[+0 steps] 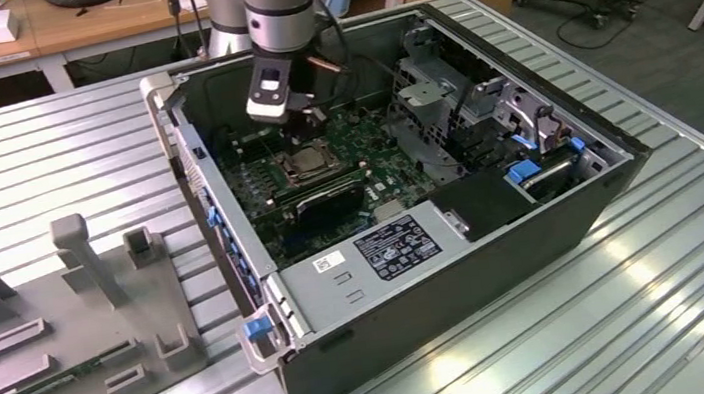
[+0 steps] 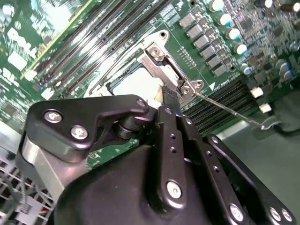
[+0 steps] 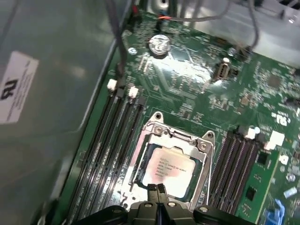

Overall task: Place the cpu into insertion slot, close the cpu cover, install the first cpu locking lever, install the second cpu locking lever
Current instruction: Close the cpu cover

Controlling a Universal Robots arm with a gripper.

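Found the cpu [image 3: 168, 169] lying flat in the insertion slot [image 3: 140, 165], with the cpu cover [image 3: 202, 163] seemingly folded down round its edges. Found the hand [image 3: 157, 189] pinched narrow, fingertips pressed together and gripping nothing, set at the socket's edge over the green motherboard [image 3: 197, 75]; could not tell contact from a near miss. Took the step in hand for the first locking lever [image 2: 229, 111] (a thin wire arm, standing clear of the socket and not latched). Judged it best done by pushing with the closed tips near the lever's free end, low and steady, keeping off the memory slots [image 3: 105, 140] and easing the wire under its catch rather than forcing it. Relied on the first wrist view for most of the chip's top and the frame's far and side edges; on the second wrist view for the lever itself, jutting out from the frame's corner; on the exterior view for the arm [image 1: 279, 4] reaching down into the open computer case [image 1: 469, 273] on the ribbed bench [image 1: 663, 320].
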